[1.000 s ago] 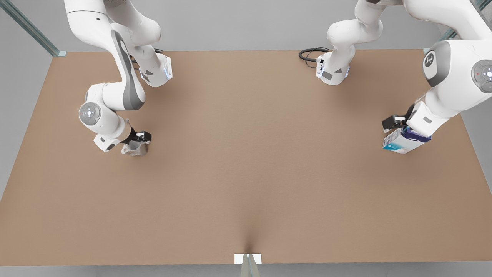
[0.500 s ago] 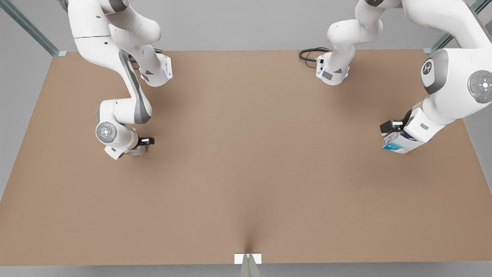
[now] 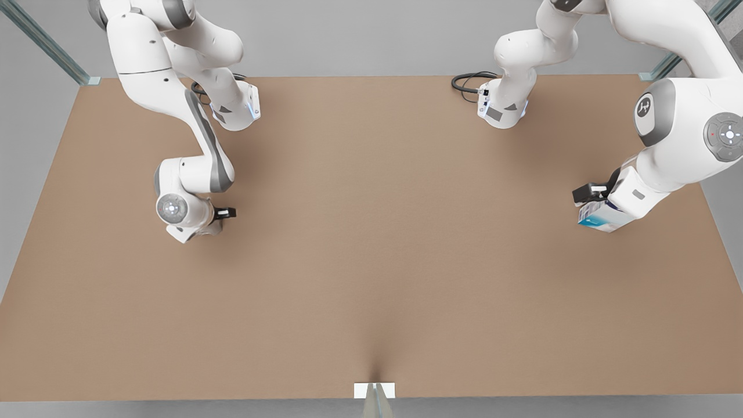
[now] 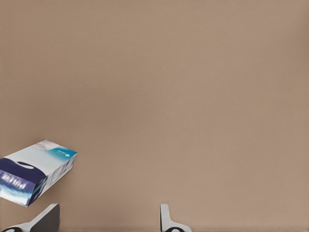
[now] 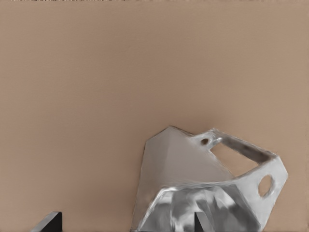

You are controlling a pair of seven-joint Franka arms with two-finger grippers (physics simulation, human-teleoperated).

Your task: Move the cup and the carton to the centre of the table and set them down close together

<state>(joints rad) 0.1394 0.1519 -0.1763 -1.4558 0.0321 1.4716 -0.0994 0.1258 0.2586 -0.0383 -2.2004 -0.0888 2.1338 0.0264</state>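
Observation:
The pale faceted cup (image 5: 207,188) stands on the brown table (image 3: 371,232) at the front view's left. My right gripper (image 5: 125,217) hangs right over it, open. One finger (image 5: 200,220) overlaps the cup's rim and the other (image 5: 50,220) stands off to its side. In the front view that hand (image 3: 197,217) covers the cup. The white and blue carton (image 4: 34,176) lies tilted at the front view's right (image 3: 601,219). My left gripper (image 4: 106,212) is open just beside it, and the carton lies outside the fingers.
Two white arm bases (image 3: 235,110) (image 3: 502,110) stand at the table's far edge, with a black cable (image 3: 467,84) by the front view's right one. A small white bracket (image 3: 374,390) sits at the near edge. Bare brown tabletop spans the middle.
The arm over the cup has swung a little toward the centre and come down, so its hand now hides the cup. The arm at the carton has crept slightly further over it.

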